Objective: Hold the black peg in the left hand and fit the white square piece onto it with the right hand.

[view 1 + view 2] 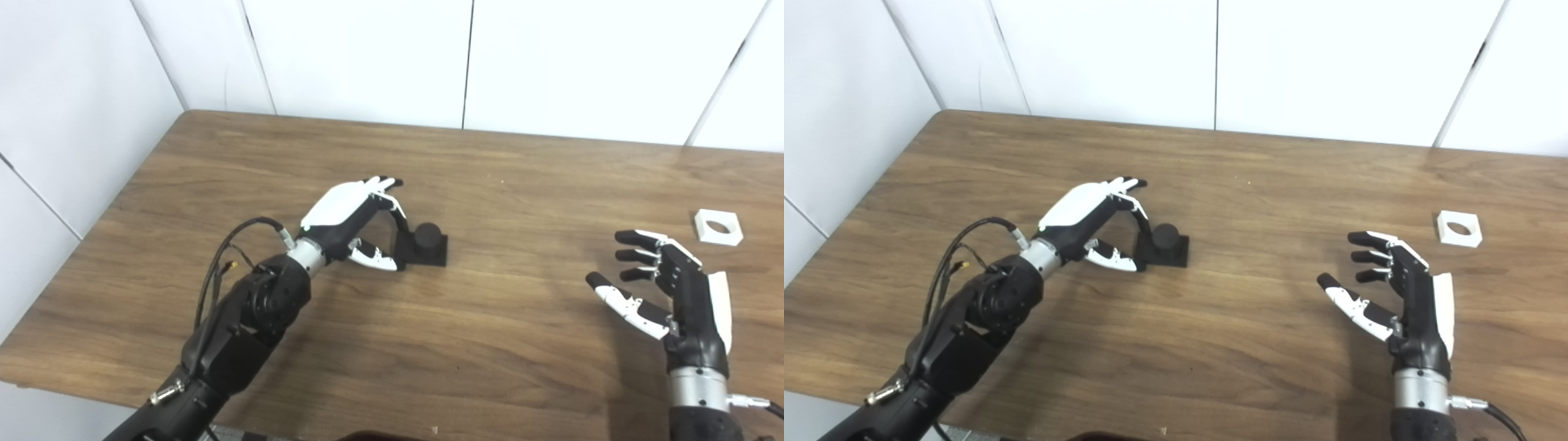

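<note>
Left fingers (392,205): curled down beside the black peg, thumb low at its near-left edge – spread around it, and whether they touch it I cannot tell.
Left hand (346,217): arched over the left side of the peg's base.
Black peg (427,236): a short round post on a square black base, sitting flat on the wooden table (429,343), mid-left.
Right fingers (634,248): spread apart, holding nothing.
Right hand (674,288): raised, palm turned inward, at the near right.
White square piece (718,227): flat on the table at far right, round hole in its middle, beyond the right hand and apart from it.
Handling: both parts look rigid, light and smooth – probably best gripped by their flat outer sides.
Hard to see: the peg's left face is hidden behind the left fingers.
</note>
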